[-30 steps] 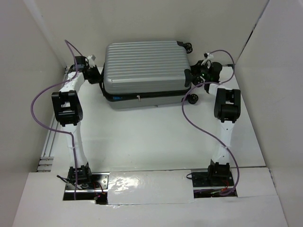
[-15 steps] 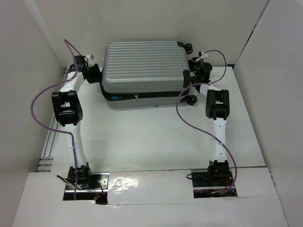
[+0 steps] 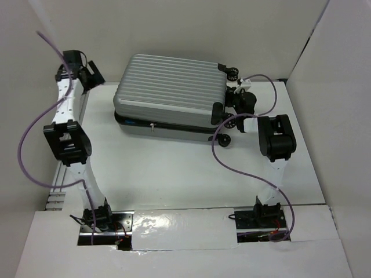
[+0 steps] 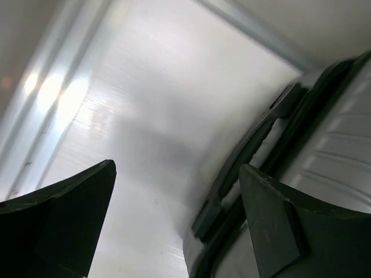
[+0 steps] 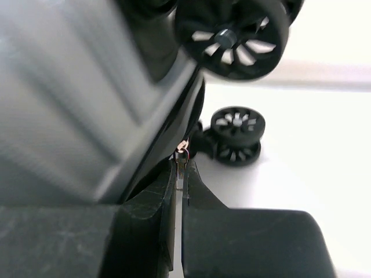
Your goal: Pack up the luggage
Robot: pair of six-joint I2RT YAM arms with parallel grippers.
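Observation:
The luggage (image 3: 168,87), a silver-grey ribbed suitcase, lies shut and flat on the white table (image 3: 174,174), its wheel end to the right. My right gripper (image 3: 227,111) is at that wheel end, low by the seam. In the right wrist view the right gripper (image 5: 181,168) is shut on a small metal zip pull (image 5: 182,157) beside the dark seam, with two black wheels (image 5: 236,136) just beyond. My left gripper (image 3: 93,74) hangs raised to the left of the luggage, apart from it. Seen from the left wrist, the left gripper (image 4: 177,168) is open and holds nothing, with the luggage's (image 4: 336,145) black trim to the right.
White walls close in the table at the back and on both sides. A metal rail (image 3: 58,191) runs along the left edge. Purple cables (image 3: 237,165) loop from both arms. A shiny taped panel (image 3: 179,229) lies between the arm bases.
My left gripper has opened and lifted away to the back left. The luggage has swung and slid left. The right gripper has followed the wheel end toward the front, still shut.

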